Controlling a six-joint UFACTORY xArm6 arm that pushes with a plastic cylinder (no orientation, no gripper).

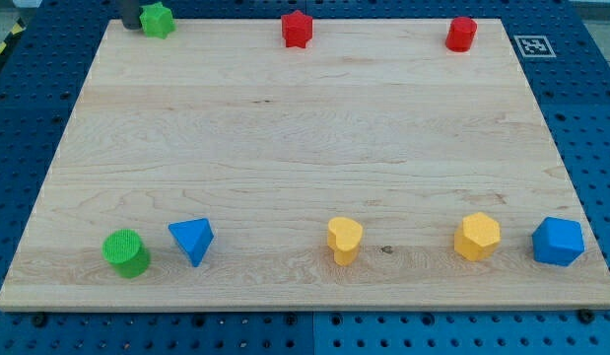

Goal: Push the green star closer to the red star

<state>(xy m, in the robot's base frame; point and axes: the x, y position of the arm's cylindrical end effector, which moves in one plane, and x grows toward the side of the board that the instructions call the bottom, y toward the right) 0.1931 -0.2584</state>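
Observation:
The green star [158, 20] sits at the top left corner of the wooden board [305, 148]. The red star [297, 29] sits at the board's top edge, near the middle, well to the right of the green star. My tip [130, 27] is at the view's top left, right next to the left side of the green star; most of the rod is cut off by the view's top edge. I cannot tell whether the tip touches the star.
A red cylinder [461, 34] stands at the top right. Along the bottom, from left to right, are a green cylinder [125, 253], a blue triangle [192, 240], a yellow heart [344, 240], a yellow hexagon [477, 237] and a blue cube [558, 242].

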